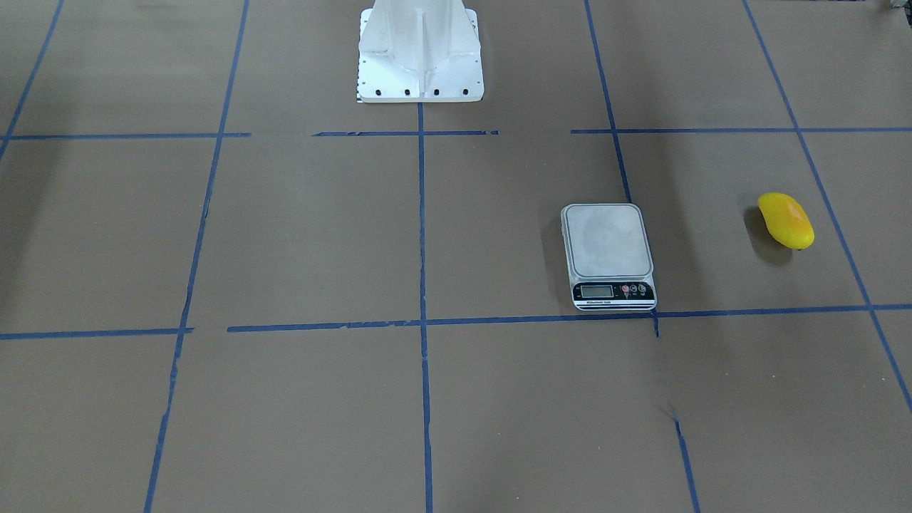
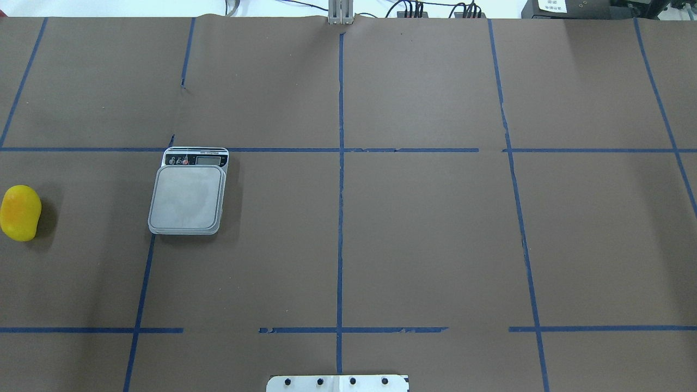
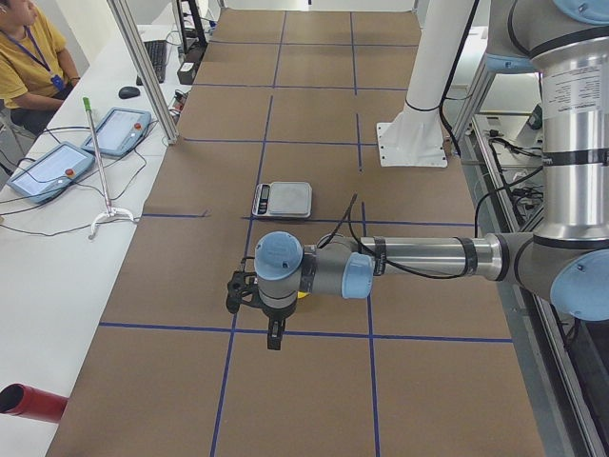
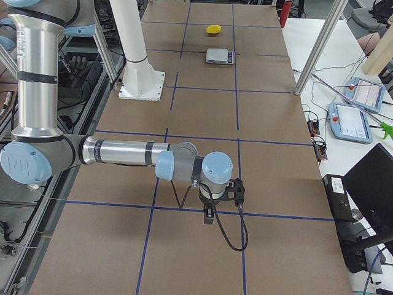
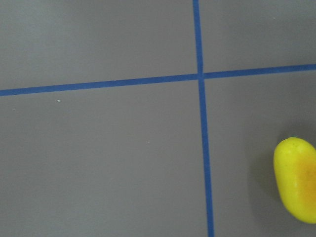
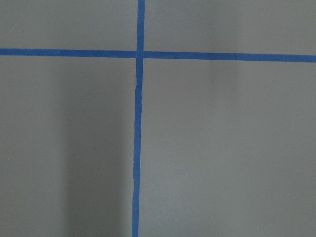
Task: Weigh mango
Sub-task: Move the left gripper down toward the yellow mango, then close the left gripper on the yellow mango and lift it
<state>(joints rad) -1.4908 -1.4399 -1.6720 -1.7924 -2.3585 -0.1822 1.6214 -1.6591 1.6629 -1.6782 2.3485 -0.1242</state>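
The mango (image 1: 786, 221) is a small yellow fruit with an orange blush. It lies on the brown table at the robot's far left (image 2: 20, 212), apart from the grey scale (image 1: 608, 242), whose platform (image 2: 188, 197) is bare. The mango also shows at the right edge of the left wrist view (image 5: 298, 180). My left gripper (image 3: 274, 335) hangs above the table near the mango, and I cannot tell if it is open or shut. My right gripper (image 4: 209, 216) hangs over the far end from the scale (image 4: 220, 56), and its state cannot be told either.
The white robot pedestal (image 1: 420, 57) stands at the table's middle on the robot's side. Blue tape lines grid the brown table. A side bench holds teach pendants (image 3: 116, 130), and a person (image 3: 29, 57) sits beside it. A red object (image 3: 29, 402) lies off the table's corner.
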